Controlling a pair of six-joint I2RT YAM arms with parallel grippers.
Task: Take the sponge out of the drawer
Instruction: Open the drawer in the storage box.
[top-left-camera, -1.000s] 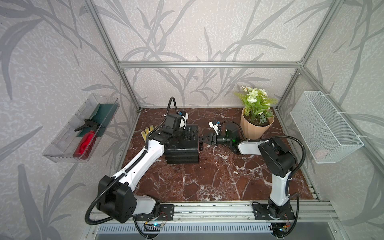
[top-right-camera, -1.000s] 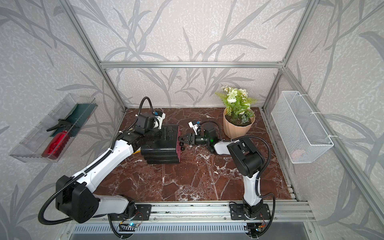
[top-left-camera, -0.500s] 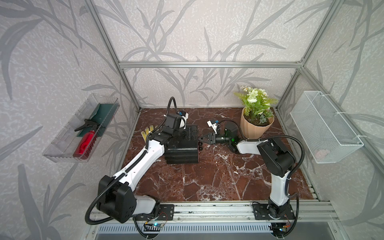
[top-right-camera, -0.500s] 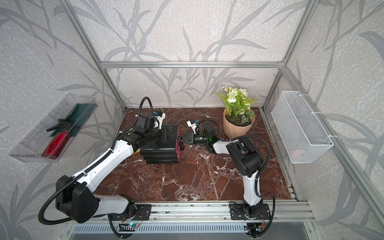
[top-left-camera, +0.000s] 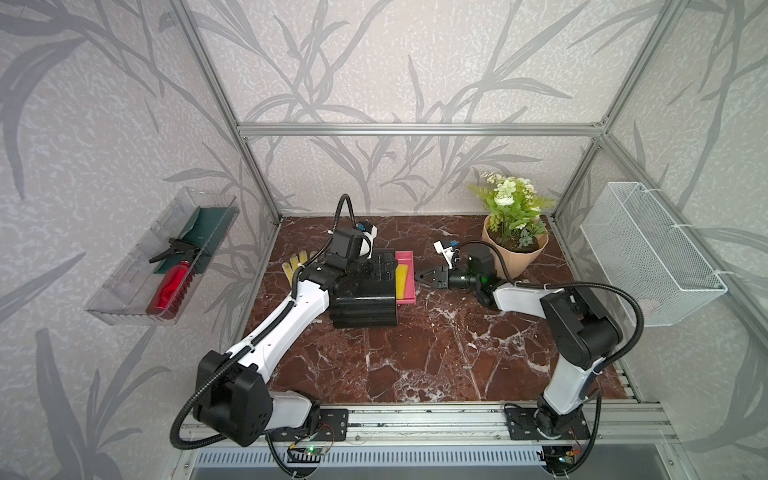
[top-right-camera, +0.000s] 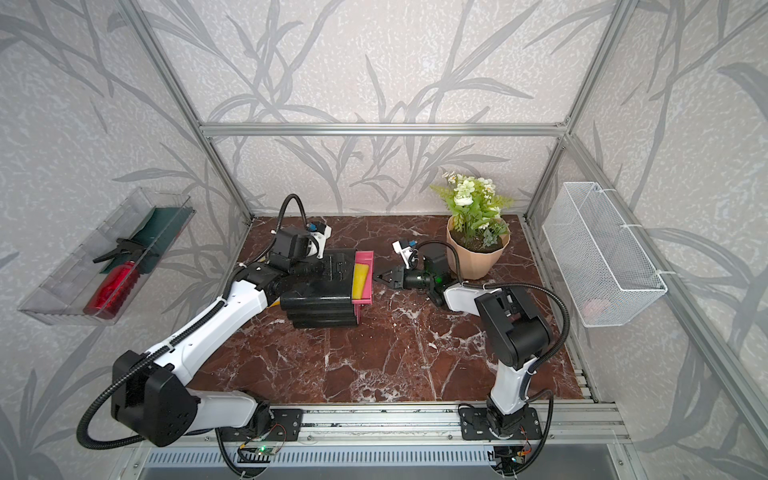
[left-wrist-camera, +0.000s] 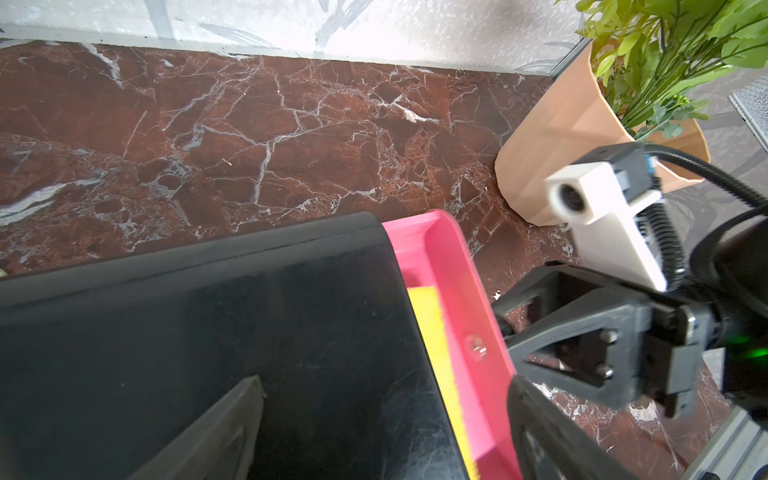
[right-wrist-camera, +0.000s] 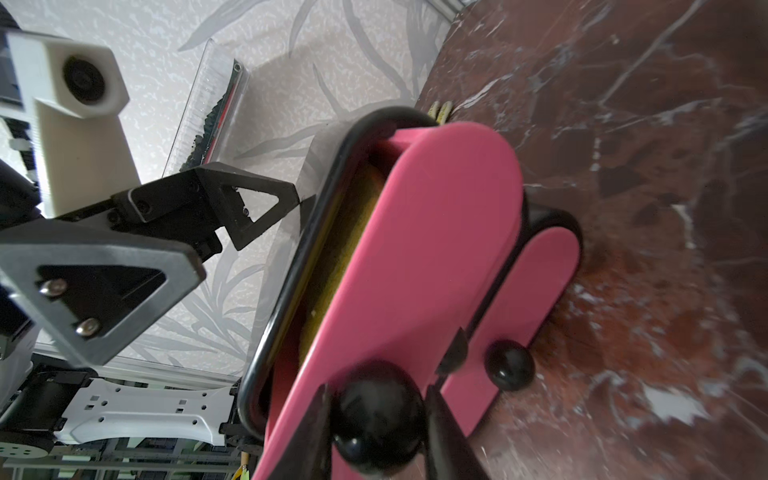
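A black cabinet (top-left-camera: 361, 307) stands on the marble floor, and its pink top drawer (top-left-camera: 410, 266) is slid partly out to the right. The yellow sponge (top-left-camera: 401, 282) lies inside it, half under the cabinet top, and shows in both top views (top-right-camera: 360, 282) and the left wrist view (left-wrist-camera: 432, 353). My right gripper (right-wrist-camera: 376, 388) is shut on the drawer's black knob (right-wrist-camera: 376, 415), just right of the drawer (top-left-camera: 419, 276). My left gripper (left-wrist-camera: 382, 386) hangs open over the cabinet top (top-left-camera: 380, 268), holding nothing.
A lower pink drawer with its own knob (right-wrist-camera: 509, 368) is closed. A potted plant (top-left-camera: 513, 245) stands right behind the right arm. A yellow glove (top-left-camera: 295, 266) lies left of the cabinet. A wire basket (top-left-camera: 648, 257) and a clear tray (top-left-camera: 124, 303) hang on the side walls.
My right gripper moved left onto the drawer knob and closed on it, then drew back right, sliding the top drawer out and uncovering the sponge. The left arm stayed put.
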